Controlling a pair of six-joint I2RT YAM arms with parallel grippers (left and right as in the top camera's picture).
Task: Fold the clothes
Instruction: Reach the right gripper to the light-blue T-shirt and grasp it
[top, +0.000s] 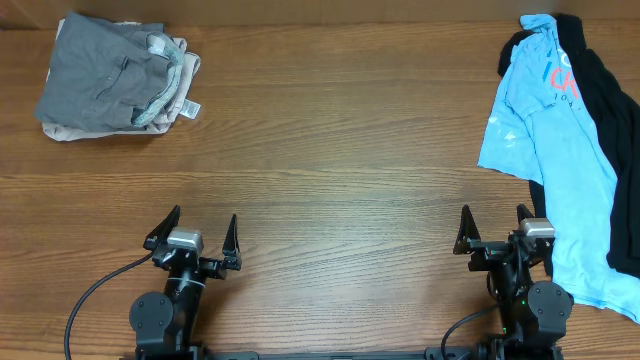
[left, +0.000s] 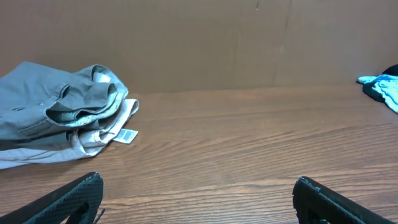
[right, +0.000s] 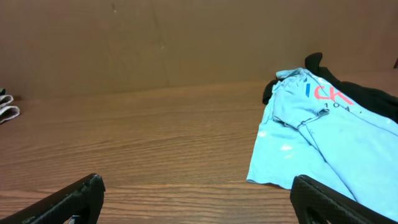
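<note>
While the left gripper (top: 204, 222) and right gripper (top: 493, 215) sit spread wide, a sky-blue T-shirt (top: 545, 140) lies partly over a black garment (top: 612, 110) at the right of the tabletop (top: 330, 150); grey clothes (top: 100, 85) lie far left.

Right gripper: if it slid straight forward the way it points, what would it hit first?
Most likely the light-blue T-shirt. Its near edge lies ahead of the right side of the open right gripper, while the middle of the path is bare wooden table. Depth is hard to judge.
</note>
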